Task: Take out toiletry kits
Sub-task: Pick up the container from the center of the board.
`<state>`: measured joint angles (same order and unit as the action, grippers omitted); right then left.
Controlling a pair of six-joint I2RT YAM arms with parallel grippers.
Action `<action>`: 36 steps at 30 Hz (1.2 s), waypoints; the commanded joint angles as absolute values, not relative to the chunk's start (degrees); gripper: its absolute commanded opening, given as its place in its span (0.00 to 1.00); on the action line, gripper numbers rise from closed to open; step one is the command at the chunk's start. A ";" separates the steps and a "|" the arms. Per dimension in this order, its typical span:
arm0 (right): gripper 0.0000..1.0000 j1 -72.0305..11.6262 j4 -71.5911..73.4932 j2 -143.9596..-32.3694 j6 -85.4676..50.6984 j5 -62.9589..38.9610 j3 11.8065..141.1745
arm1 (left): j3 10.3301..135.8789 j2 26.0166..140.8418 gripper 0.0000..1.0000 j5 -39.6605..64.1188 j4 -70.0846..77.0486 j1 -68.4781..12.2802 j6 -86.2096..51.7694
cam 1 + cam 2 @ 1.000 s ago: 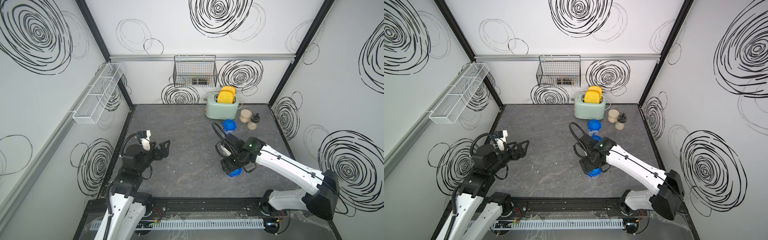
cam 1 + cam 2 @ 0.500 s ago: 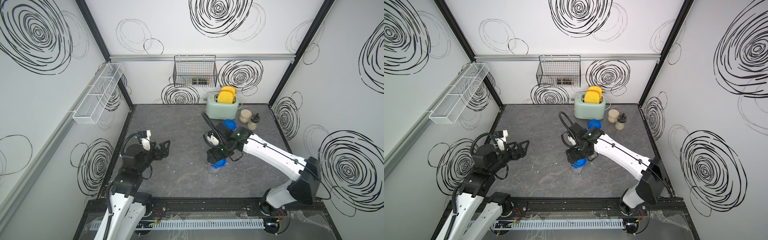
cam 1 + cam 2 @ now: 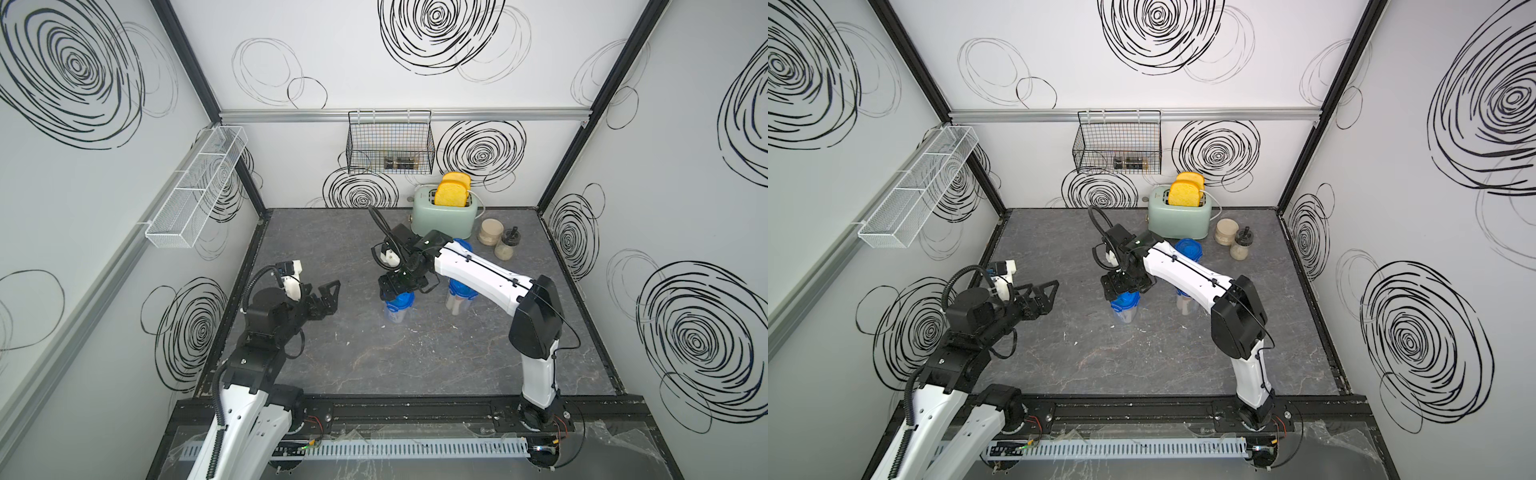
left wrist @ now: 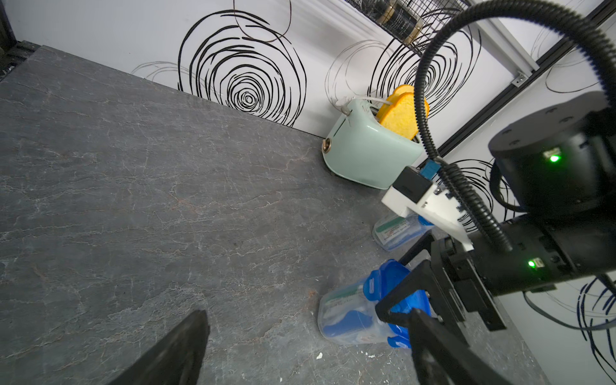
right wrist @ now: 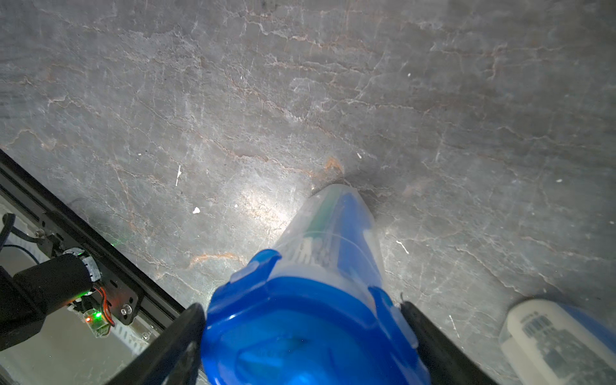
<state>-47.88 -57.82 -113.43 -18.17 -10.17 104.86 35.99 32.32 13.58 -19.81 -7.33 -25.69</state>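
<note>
1. Right wrist: right gripper [image 5: 300, 310] pinches the clear container [image 5: 300, 230] by its blue lid [image 5: 300, 336]; left gripper [image 3: 326, 299] is spread and empty.
2. Toiletry kit [image 5: 348, 223] sits inside, seemingly light and loose; another container [image 3: 459, 297] stands at three o'clock.
3. Grip the rigid lid, not the slick walls.

Toiletry kits [image 4: 348, 321]: blue and green-white pieces packed inside upright, blue-lidded clear containers [image 3: 395, 316] mid-table.

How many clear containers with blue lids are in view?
3. One container in the right pincer, one beside it under the right arm, one before the toaster, partly hidden by that arm.
</note>
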 commanded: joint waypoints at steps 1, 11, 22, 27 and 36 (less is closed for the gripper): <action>0.82 -47.66 -60.94 -114.29 -16.61 -11.51 108.11 | 35.77 32.43 0.96 13.05 -18.68 -6.90 -25.66; 0.98 -47.99 -63.18 -116.56 -14.23 -10.38 111.38 | 35.71 32.52 0.96 13.25 -18.65 -6.86 -25.66; 0.98 -47.76 -66.79 -117.54 -13.01 -7.13 119.85 | 35.68 32.78 0.96 13.19 -18.59 -6.83 -25.55; 0.98 -46.76 -66.11 -112.54 -13.62 -4.37 119.22 | 35.69 33.27 0.96 13.36 -18.63 -7.03 -25.58; 0.94 -48.56 -49.33 -91.91 -14.65 -4.71 87.75 | 35.61 33.18 0.96 13.36 -18.55 -7.38 -25.66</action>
<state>-47.37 -56.34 -96.51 -14.35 -4.64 94.80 35.97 33.32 13.61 -20.05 -7.25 -25.69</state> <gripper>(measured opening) 0.948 0.962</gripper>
